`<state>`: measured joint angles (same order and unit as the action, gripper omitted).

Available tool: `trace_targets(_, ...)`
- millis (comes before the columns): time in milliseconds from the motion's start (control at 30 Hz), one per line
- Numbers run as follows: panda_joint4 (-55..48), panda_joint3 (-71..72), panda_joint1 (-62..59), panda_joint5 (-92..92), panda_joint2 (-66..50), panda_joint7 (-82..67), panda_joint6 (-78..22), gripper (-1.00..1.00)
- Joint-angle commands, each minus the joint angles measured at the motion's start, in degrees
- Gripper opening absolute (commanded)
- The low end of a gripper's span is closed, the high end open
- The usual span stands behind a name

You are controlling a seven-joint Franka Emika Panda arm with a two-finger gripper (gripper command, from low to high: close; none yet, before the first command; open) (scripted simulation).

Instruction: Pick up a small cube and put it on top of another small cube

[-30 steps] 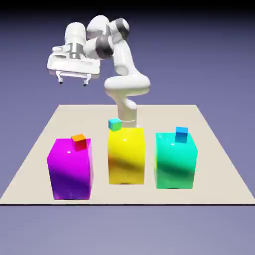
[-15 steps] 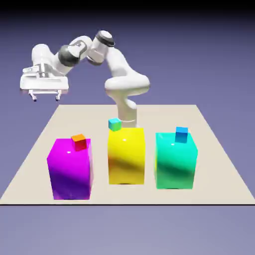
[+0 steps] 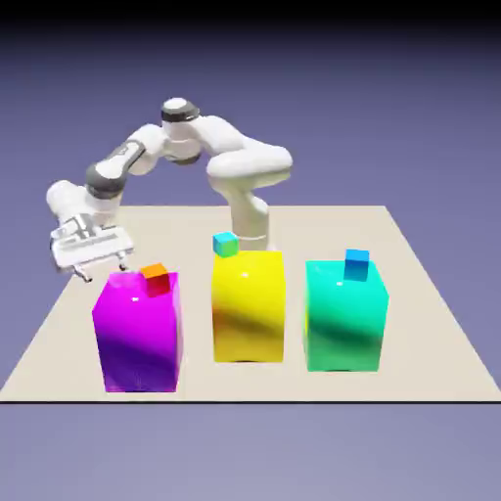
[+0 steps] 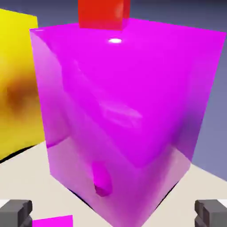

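The red-orange cube (image 3: 155, 280), the small one nearest the gripper (image 3: 107, 273) in the exterior view, is on top of the magenta block, toward the exterior view's right of the fingers. It has not moved; which small cube is meant to be lifted cannot be told for certain.

The big change is in the white arm (image 3: 149, 143): over the last second it has swung out to the exterior view's left of its base, then folded down toward the worktop (image 3: 411, 323), tipping the gripper from level to slanted. The large blocks stay put: the magenta block (image 3: 139, 333) just below and beside the gripper, the yellow block (image 3: 249, 308) beyond it, the green block (image 3: 343, 318) farthest away.

The other small ones have not shifted either: the cyan cube (image 3: 226, 245) by the yellow block's upper edge and the blue cube (image 3: 356, 264) at the green block's upper edge, both well apart from the gripper.

The hand view shows the gripper's fingers spread wide, with no cube gripped. A magenta patch (image 4: 54, 221), cut off by the picture's edge, lies close to one fingertip, perhaps a cube hidden behind the magenta block. The descent looks like an approach to a pick; the grasp and the stacking both remain, and brushing the block seems the likeliest trouble.
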<state>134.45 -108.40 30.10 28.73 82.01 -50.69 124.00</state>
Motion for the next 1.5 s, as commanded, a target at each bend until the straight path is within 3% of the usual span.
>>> trace_targets(0, -0.5, -2.1, 0.6, 0.6, 0.9, -1.8, -1.0, 0.00)
trace_targets(133, -1.7, -6.9, 1.9, 1.8, 3.1, -5.9, -3.2, 0.00)
trace_targets(267, -0.5, -12.6, 6.5, 6.0, 5.9, -5.5, 4.3, 0.00)
trace_targets(300, -0.5, -12.6, 6.5, 6.0, 5.9, -5.5, 4.3, -1.00)
trace_targets(500, -5.8, -7.5, 3.3, -2.2, 3.3, -5.9, -5.7, -1.00)
trace_targets(1000, -23.2, 2.6, 28.0, -39.4, -2.2, 7.3, -5.9, -1.00)
trace_targets(1200, -11.2, 13.6, 37.5, -42.3, -7.3, 16.8, 8.9, -1.00)
trace_targets(1467, 5.5, 22.7, 41.7, -36.8, -11.3, 23.7, 24.5, -1.00)
